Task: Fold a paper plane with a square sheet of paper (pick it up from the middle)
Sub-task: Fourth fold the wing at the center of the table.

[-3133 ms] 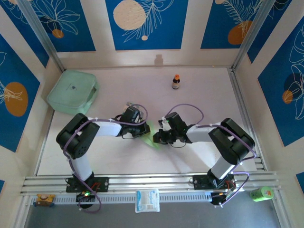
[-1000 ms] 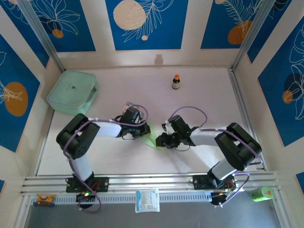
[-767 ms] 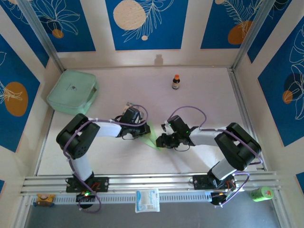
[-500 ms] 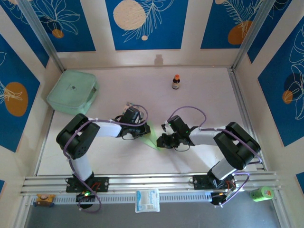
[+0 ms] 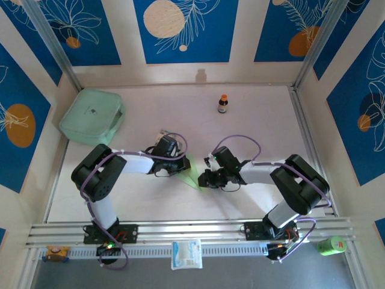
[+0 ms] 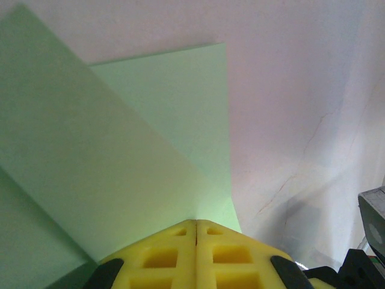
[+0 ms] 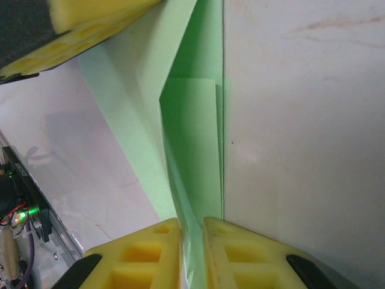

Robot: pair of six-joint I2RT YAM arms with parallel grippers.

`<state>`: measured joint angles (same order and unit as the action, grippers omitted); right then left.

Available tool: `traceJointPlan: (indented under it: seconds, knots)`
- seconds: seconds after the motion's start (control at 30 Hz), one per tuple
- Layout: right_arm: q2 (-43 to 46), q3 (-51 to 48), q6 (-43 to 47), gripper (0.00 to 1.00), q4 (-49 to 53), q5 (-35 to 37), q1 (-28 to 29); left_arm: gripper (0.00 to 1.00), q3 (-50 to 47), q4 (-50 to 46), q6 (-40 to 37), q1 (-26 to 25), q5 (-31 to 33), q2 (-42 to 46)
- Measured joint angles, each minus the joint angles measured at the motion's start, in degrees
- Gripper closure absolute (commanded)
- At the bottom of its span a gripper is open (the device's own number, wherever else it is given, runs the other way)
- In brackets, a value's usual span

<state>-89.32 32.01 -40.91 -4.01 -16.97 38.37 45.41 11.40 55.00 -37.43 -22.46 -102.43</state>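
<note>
Lime-green paper [image 5: 193, 178], folded narrow, slants far-left to near-right, mostly hidden by the arms; right gripper [image 7: 191, 224] part open around it, left gripper [image 6: 196, 229] pressed together at its fold.

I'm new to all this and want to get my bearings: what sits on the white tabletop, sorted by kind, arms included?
Robot arms: 2 (left arm, right arm)
Folded green paper: 1
Mint-green box: 1
Small bottle: 1
Small patterned item: 1
Total: 6
</note>
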Motion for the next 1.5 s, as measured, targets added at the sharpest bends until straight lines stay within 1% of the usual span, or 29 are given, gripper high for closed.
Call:
traceJointPlan:
  seconds: [0.13,0.23,0.33,0.47,0.63,0.8,0.87,0.93,1.0,1.23,1.37,1.5]
  knots:
    - [0.37,-0.66,0.02,0.9,0.04,-0.02,-0.13,0.98,0.0,0.0,0.0,0.0,0.0,0.0]
    - [0.39,-0.9,-0.02,0.91,-0.15,-0.04,-0.24,0.98,0.0,0.0,0.02,0.0,0.0,0.0]
    - [0.44,-0.96,-0.04,0.87,-0.2,-0.17,-0.31,0.98,0.0,-0.02,0.02,0.0,0.0,0.0]
    - [1.33,-1.05,0.0,0.86,0.74,-0.42,-0.42,0.98,0.0,-0.02,0.0,0.0,0.0,0.0]
    - [1.79,-1.62,0.02,0.9,1.31,-0.66,-0.5,0.98,0.0,-0.02,0.02,0.0,0.0,0.0]
    - [1.88,-2.54,-0.02,0.91,0.52,-1.22,-0.63,0.99,0.0,0.0,0.02,0.0,-0.02,0.0]
    - [2.05,-2.84,-0.02,0.93,0.13,-1.29,-0.68,0.99,0.0,-0.02,0.02,0.0,-0.04,0.0]
    - [2.36,-3.19,-0.22,0.91,-0.17,-1.25,-0.68,0.98,0.0,-0.02,0.02,0.0,-0.04,0.0]
    - [2.6,-3.5,-0.39,0.86,-0.22,-1.25,-0.68,0.98,0.0,-0.02,0.02,0.0,-0.13,0.0]
    - [3.48,-3.65,-0.61,0.85,0.94,-1.18,-0.68,0.98,0.0,-0.02,0.02,0.0,-0.13,0.0]
    - [3.56,-3.65,-0.61,0.87,1.29,-0.96,-0.68,0.98,0.0,-0.02,0.02,0.0,-0.13,0.0]
    - [4.17,-3.69,-0.66,0.93,1.97,-0.04,-0.68,0.99,-0.02,-0.02,0.02,0.0,-0.15,0.0]
